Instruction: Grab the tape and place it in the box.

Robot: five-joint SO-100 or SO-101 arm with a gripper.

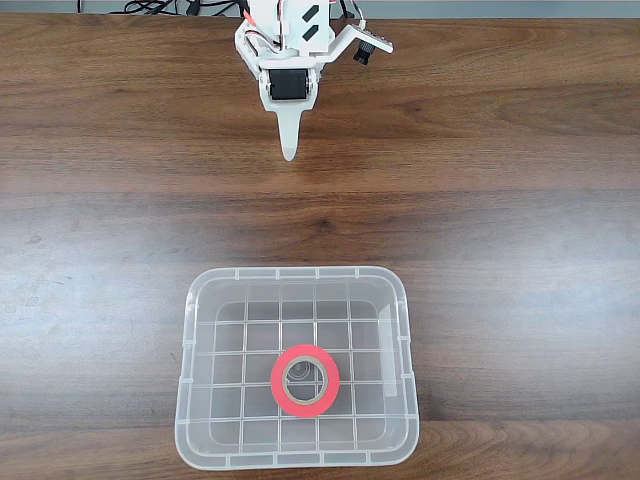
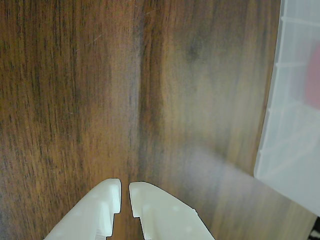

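The red-orange tape (image 1: 305, 380) lies flat on the grid bottom of the clear plastic box (image 1: 197, 300), near the middle of the box toward the front of the fixed view. My white gripper (image 1: 290, 150) hangs at the far top of the table, well away from the box, with its fingers together and nothing held. In the wrist view the gripper (image 2: 125, 192) shows at the bottom edge, jaws nearly touching above bare wood. The box (image 2: 285, 145) rim runs along the right edge there, with a blurred red patch of the tape (image 2: 314, 80) behind its wall.
A dark wooden table (image 1: 100, 200) spreads between the arm and the box. Black cables (image 1: 170, 8) lie along the far edge behind the arm base.
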